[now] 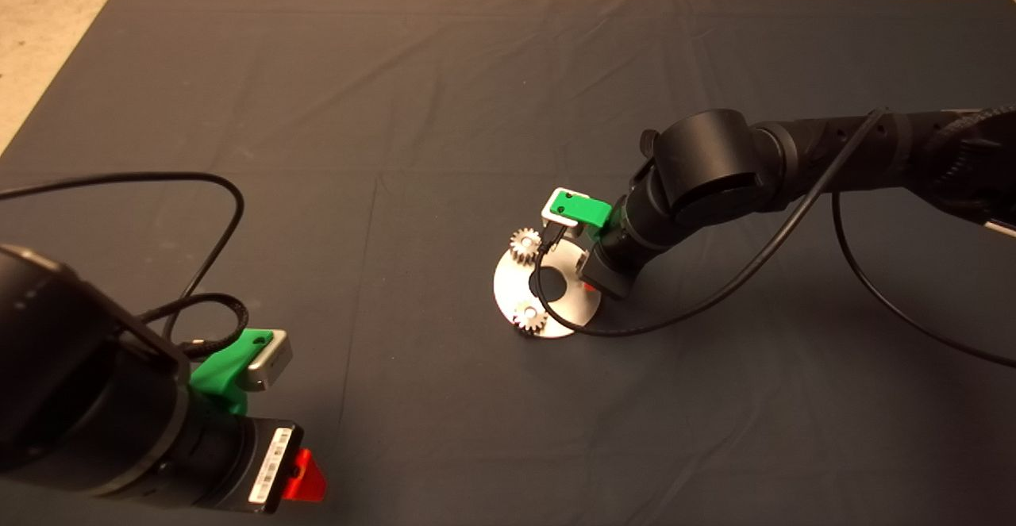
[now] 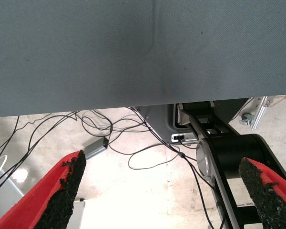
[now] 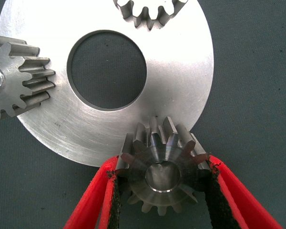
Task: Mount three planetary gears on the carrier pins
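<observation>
Right claw (image 3: pixel 164 191) was clamped on the third gear (image 3: pixel 163 172) by its toothed flanks, at the silver disc (image 3: pixel 181 90)'s 3 o'clock edge in head view; two gears (image 1: pixel 525 242) sat at 11 and 7. Small, rigid steel, probably slick; side grip suited. Left claw (image 2: pixel 162 191), spread apart, idled low left.

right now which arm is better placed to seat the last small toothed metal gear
Right: its gripper is shut on the third silvery toothed gear at the flat round silver disc. The left gripper waits open, far off.

Three small silvery-grey toothed metal gears: first (image 3: pixel 16 78), second (image 3: pixel 150 12), third (image 3: pixel 163 171). One flat round silver disc (image 3: pixel 176 76) with a central hole. One dark mat (image 1: pixel 397 97).
</observation>
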Robot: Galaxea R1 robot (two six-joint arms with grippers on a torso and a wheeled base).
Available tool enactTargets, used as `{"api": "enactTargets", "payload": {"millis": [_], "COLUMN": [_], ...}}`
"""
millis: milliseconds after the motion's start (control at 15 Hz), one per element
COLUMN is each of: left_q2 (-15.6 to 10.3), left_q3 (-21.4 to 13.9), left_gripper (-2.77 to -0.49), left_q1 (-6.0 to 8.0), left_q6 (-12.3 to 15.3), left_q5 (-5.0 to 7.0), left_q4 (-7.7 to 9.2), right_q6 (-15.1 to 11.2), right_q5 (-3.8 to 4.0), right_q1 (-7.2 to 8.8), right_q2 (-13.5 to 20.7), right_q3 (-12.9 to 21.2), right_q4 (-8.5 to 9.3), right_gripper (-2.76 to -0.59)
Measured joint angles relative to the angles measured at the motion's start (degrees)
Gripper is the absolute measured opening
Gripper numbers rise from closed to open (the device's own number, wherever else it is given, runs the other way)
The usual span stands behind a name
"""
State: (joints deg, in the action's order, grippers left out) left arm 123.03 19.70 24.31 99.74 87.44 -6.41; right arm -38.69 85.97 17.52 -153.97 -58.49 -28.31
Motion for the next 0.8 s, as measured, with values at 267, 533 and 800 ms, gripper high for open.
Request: {"api": "enactTargets", "payload": {"millis": [267,533,800], "left_q2": [0.0,0.01,0.01], "left_q3": [0.0,0.0,0.0], "left_gripper": [-0.95,-0.95,-0.95], "left_q1": [0.0,0.0,0.0], "left_q6": [-0.01,0.0,0.0], "left_q5": [-0.01,0.01,-0.01], "left_q4": [0.0,0.0,0.0], "right_q6": [-0.02,-0.01,0.0], "right_q5": [-0.02,-0.02,0.11], "right_q1": [-0.22,-0.21,-0.22], "right_q2": [0.0,0.02,0.18], "right_q3": [0.5,0.52,0.52], "right_q4": [0.04,0.02,0.02], "right_gripper": [-2.31,-2.31,-2.31]}}
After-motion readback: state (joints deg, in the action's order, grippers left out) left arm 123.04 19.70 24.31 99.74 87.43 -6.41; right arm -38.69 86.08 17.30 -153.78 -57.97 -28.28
